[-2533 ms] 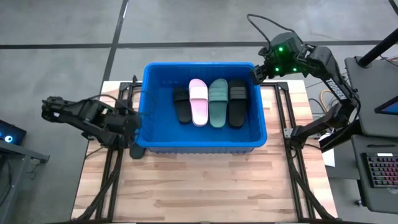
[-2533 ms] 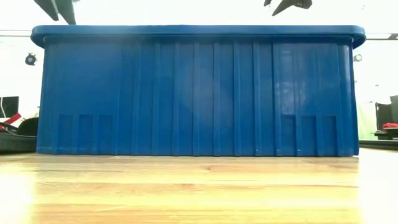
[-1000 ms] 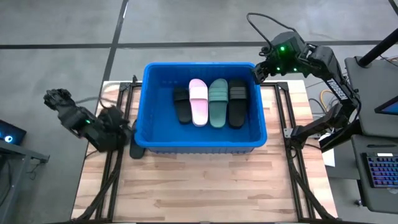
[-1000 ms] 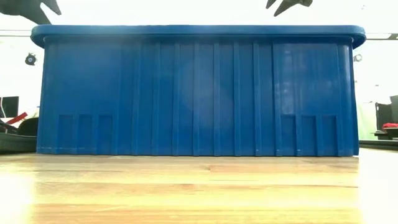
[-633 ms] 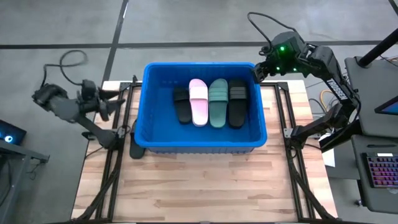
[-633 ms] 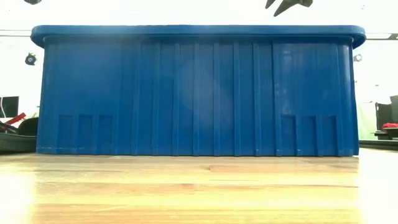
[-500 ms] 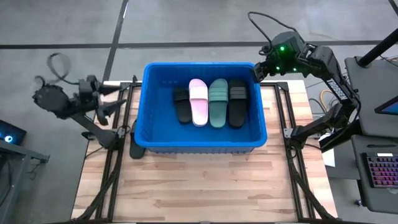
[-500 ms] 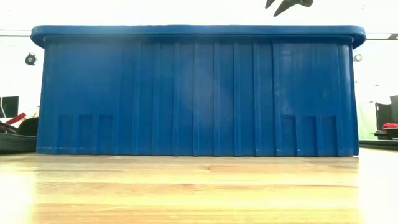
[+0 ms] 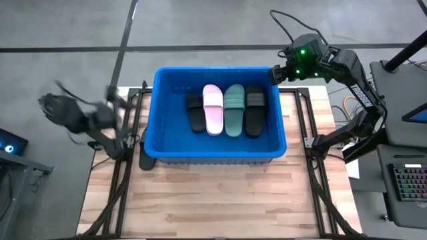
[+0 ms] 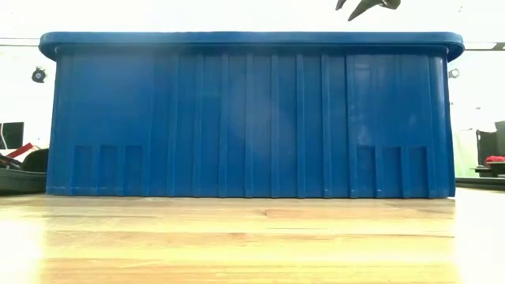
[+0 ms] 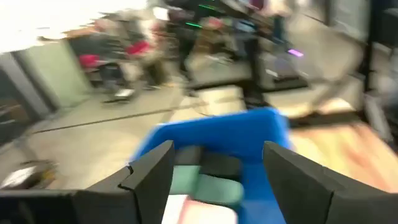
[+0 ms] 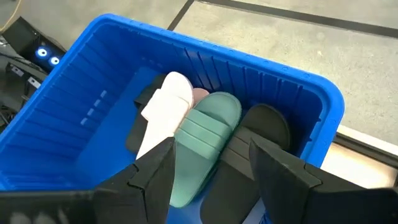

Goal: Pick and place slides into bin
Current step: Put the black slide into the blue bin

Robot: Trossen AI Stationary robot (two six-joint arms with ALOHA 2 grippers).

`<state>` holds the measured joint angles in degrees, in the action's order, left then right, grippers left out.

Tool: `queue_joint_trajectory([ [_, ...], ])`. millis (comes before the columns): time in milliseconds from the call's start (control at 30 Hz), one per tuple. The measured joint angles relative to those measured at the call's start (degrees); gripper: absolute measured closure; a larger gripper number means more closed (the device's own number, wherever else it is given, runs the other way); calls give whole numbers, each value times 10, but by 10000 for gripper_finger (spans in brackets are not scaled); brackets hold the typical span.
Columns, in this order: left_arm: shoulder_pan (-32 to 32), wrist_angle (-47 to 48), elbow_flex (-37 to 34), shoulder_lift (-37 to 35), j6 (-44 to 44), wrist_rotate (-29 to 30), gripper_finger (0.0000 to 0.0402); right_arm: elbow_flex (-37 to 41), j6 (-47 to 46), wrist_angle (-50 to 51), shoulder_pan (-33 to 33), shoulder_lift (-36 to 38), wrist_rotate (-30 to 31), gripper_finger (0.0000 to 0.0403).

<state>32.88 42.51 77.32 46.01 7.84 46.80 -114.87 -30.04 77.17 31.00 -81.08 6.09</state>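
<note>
Four slides (image 9: 225, 110) show from above, hidden behind the blue bin (image 10: 252, 118) at table height; left gripper (image 11: 211, 180) and right gripper (image 12: 208, 171) gape, empty.

The left gripper (image 9: 115, 100) is blurred, perhaps by motion.

My high camera looks straight down on the whole table (image 9: 220, 200) and both arms. My low camera sits at tabletop height, close against the bin (image 10: 252, 118), whose wall fills its view. Each wrist camera looks past its own fingers into that bin (image 12: 205, 59) from opposite ends. All four views share the bin.
</note>
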Motion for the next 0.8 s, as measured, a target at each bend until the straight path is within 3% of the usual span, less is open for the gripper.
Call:
queue_joint_trajectory([
  [133, -16, -10, 25, 45, -19, -128, 174, 0, -12, 0, 0, 0, 0, 209],
  [233, -70, -8, 47, 97, 14, -176, 174, 0, -29, 0, 0, 0, 0, 209],
  [300, -141, 14, 57, 121, 19, -220, 174, 0, -30, 0, 0, 0, 0, 209],
  [533, -443, 138, 58, 162, 17, -459, 174, 7, -30, 1, 0, 0, 0, 209],
  [800, -671, 215, 56, 97, 16, -457, 174, 12, 6, 0, 0, 0, 1, 209],
])
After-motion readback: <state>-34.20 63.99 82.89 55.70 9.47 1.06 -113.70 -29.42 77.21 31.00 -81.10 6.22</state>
